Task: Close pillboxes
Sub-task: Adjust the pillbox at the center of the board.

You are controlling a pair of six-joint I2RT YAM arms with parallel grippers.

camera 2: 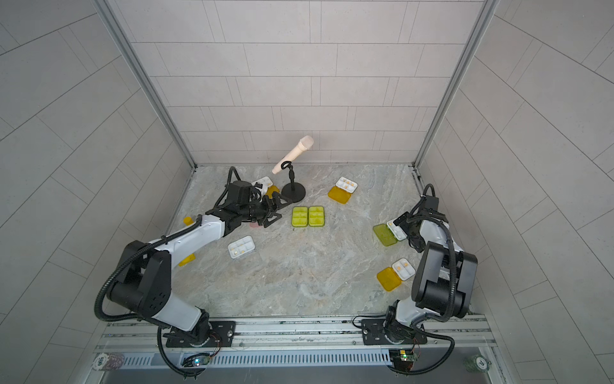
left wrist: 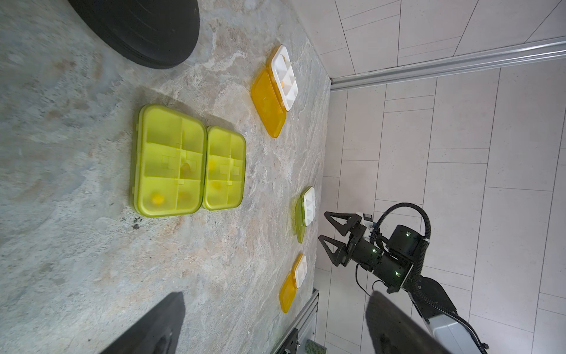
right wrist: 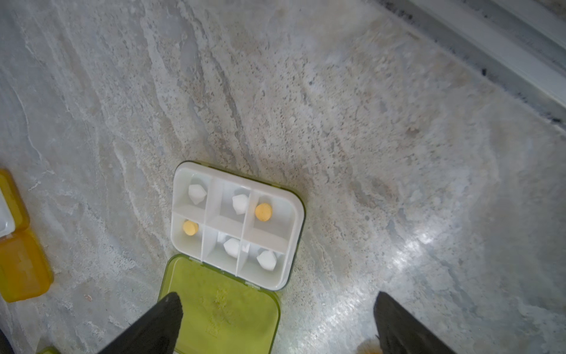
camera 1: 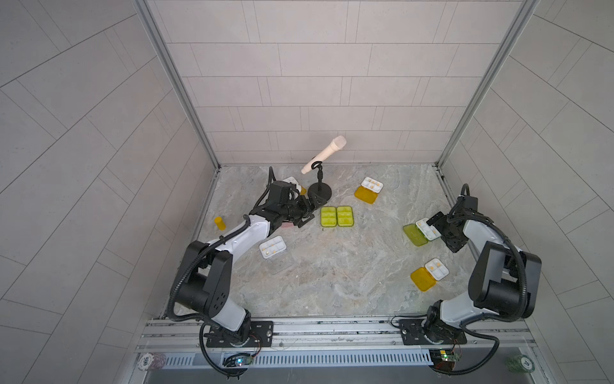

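Done with only the two lime-green pillboxes (camera 1: 344, 216) side by side at mid-frame — left to shut at least five more, starting perhaps with the green-lidded pillbox (camera 1: 415, 235) at right of frame by the spread, empty right fingers (right wrist: 153, 321), with left fingers (left wrist: 159, 325) likewise released.

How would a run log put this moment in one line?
left gripper: open, empty | right gripper: open, beside open white plastic pillbox with lime-green lid | two closed lime-green plastic pillboxes: side by side

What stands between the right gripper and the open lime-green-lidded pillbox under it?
Nothing visible. The open right gripper hangs close over the white six-compartment pillbox with the flat-open lime-green lid, and nothing lies on that lid.
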